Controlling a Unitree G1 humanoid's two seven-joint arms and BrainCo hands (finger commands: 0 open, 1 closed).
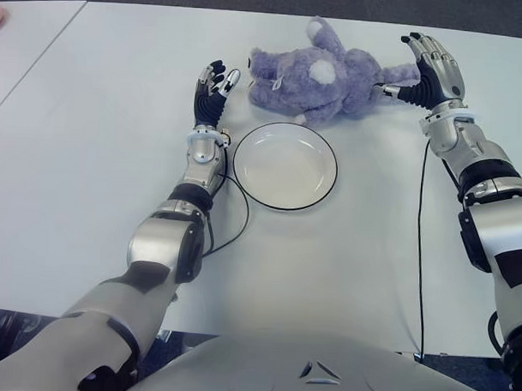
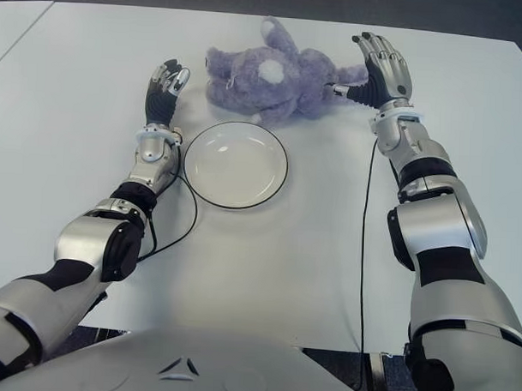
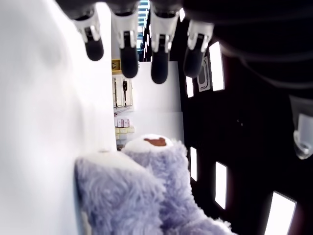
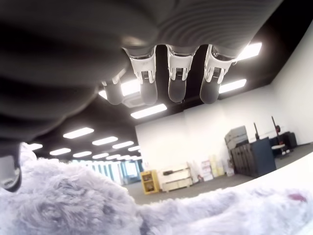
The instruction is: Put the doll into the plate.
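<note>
A purple plush doll (image 1: 321,77) lies on the white table (image 1: 91,155), just behind an empty white plate (image 1: 285,166) with a dark rim. My left hand (image 1: 215,84) is at the doll's left end, fingers extended and open, holding nothing. In the left wrist view its fingertips (image 3: 127,54) hang spread, apart from the doll (image 3: 142,196). My right hand (image 1: 428,64) is at the doll's right end, open, with its thumb beside the doll's limb. The right wrist view shows straight fingers (image 4: 176,78) above the doll's fur (image 4: 73,205).
A black cable (image 1: 243,216) loops on the table between my left forearm and the plate. Another black cable (image 1: 421,253) runs along my right arm toward the front edge. A seam (image 1: 43,46) to a second table lies at the far left.
</note>
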